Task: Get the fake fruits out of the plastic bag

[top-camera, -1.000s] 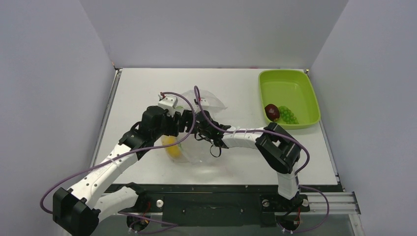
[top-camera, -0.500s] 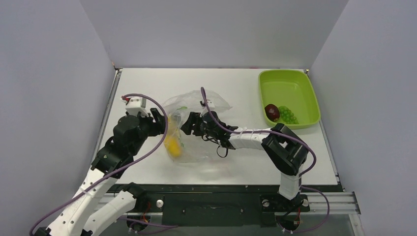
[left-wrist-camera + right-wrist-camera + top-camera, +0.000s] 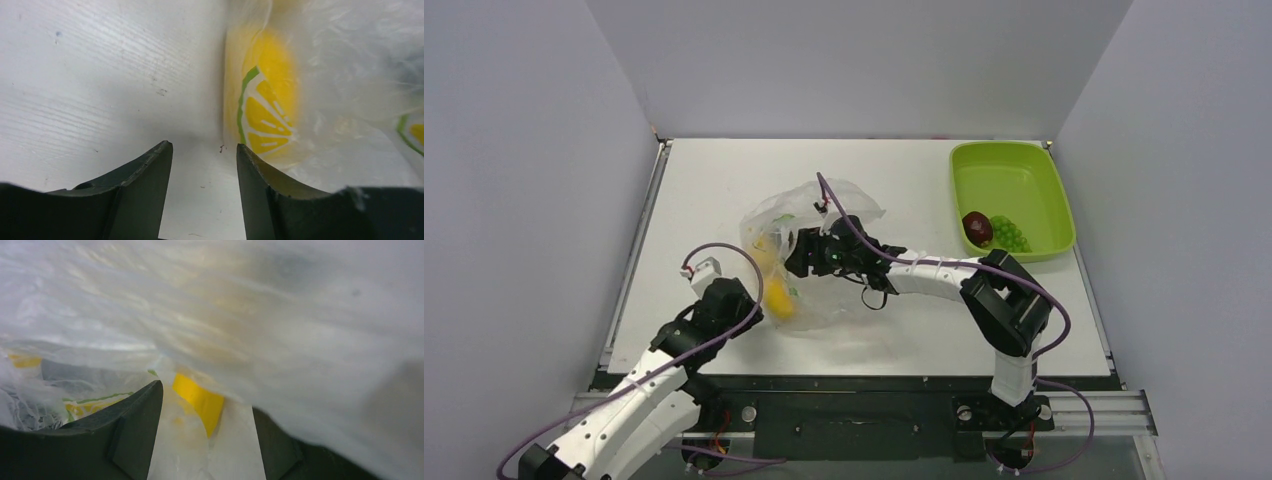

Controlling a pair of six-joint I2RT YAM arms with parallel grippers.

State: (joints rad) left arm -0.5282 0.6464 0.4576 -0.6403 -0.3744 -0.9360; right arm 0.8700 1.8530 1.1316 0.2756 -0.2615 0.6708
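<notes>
The plastic bag [image 3: 824,215] lies crumpled at the table's middle. A yellow fake fruit [image 3: 776,296] shows through its left side, and in the left wrist view [image 3: 278,60] behind a lemon-slice print. My right gripper [image 3: 796,256] is inside the bag. In the right wrist view it [image 3: 207,440] is open, with film and a yellow patch [image 3: 200,397] between the jaws. My left gripper [image 3: 757,303] is open and empty, low over the table just left of the bag [image 3: 350,75]. A dark reddish fruit [image 3: 976,227] and green grapes [image 3: 1011,236] lie in the tray.
The lime-green tray [image 3: 1014,170] stands at the back right. Grey walls close the left, back and right sides. A metal rail runs along the near edge [image 3: 874,380]. The right forearm [image 3: 924,275] lies low across the table toward the bag.
My left arm has pulled back from the bag toward the near left, its gripper now beside it. My right gripper has barely moved in the bag, and the bag lies about where it was.
</notes>
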